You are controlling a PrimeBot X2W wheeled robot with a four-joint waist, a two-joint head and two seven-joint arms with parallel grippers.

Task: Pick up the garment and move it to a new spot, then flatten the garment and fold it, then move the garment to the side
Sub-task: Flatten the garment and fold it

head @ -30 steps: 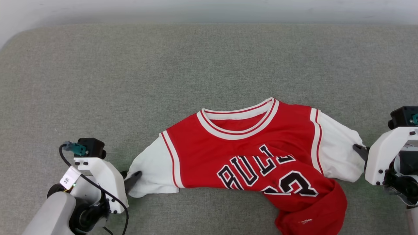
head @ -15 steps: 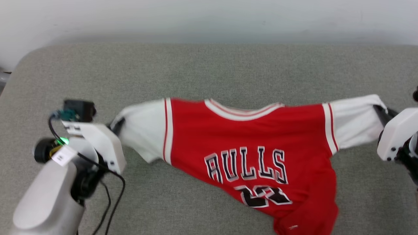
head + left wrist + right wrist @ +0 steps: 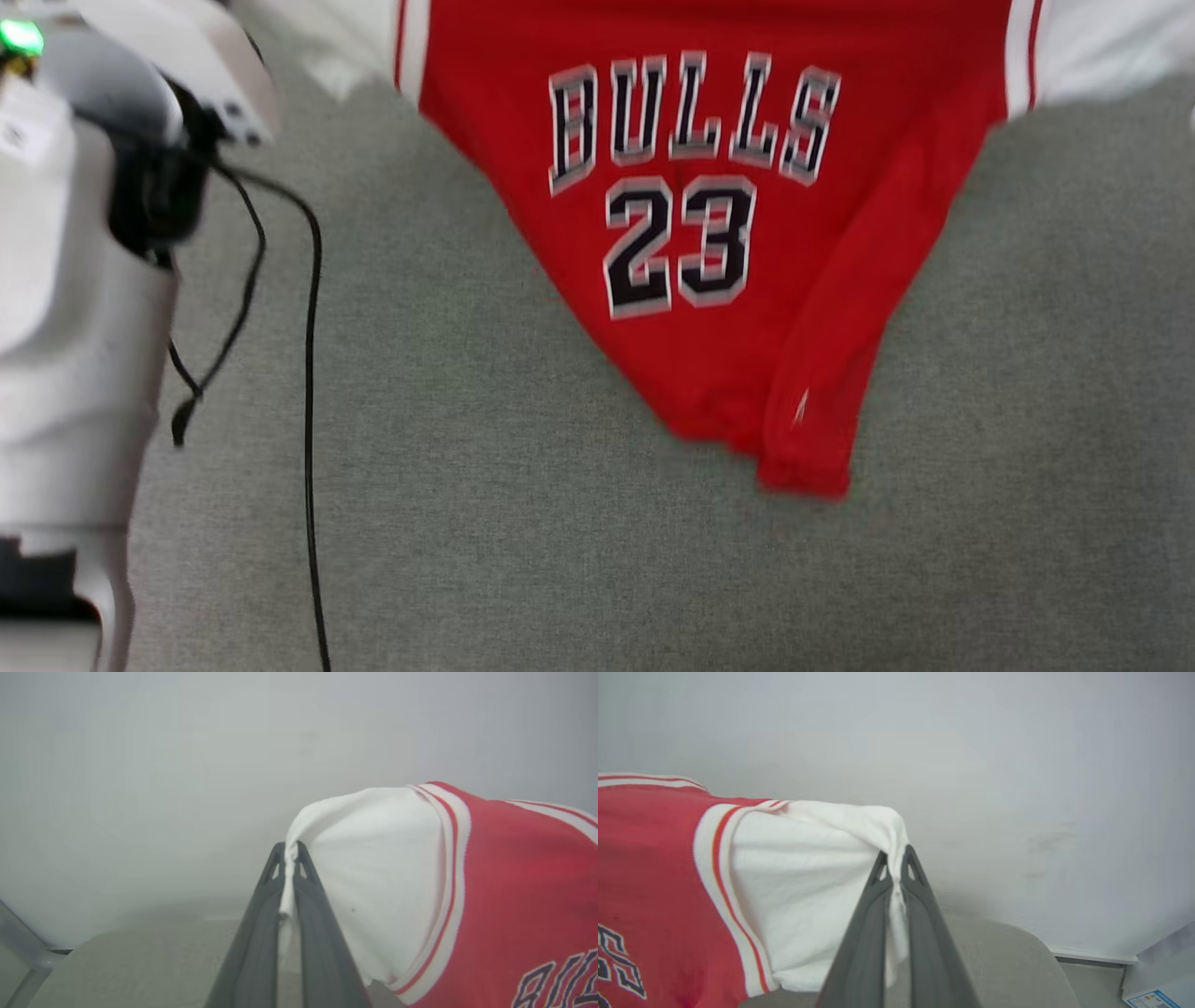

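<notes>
The garment (image 3: 709,140), a red jersey with white sleeves and black "BULLS 23" lettering, hangs in the air above the grey surface, its bunched hem pointing down. My left gripper (image 3: 289,851) is shut on the tip of one white sleeve (image 3: 373,868). My right gripper (image 3: 894,858) is shut on the tip of the other white sleeve (image 3: 808,868). The jersey stretches between the two grippers. In the head view my pale left arm (image 3: 75,280) rises at the left edge, its fingers out of frame.
A grey fabric-covered surface (image 3: 560,523) spreads below the hanging jersey. A black cable (image 3: 308,373) dangles from the left arm. A pale wall (image 3: 1017,765) stands behind, with a floor edge and a box corner (image 3: 1153,998) at the right wrist view's lower right.
Both grippers have lifted the jersey by its sleeves off the grey surface; it now hangs stretched, number showing. The head view has shifted too.
</notes>
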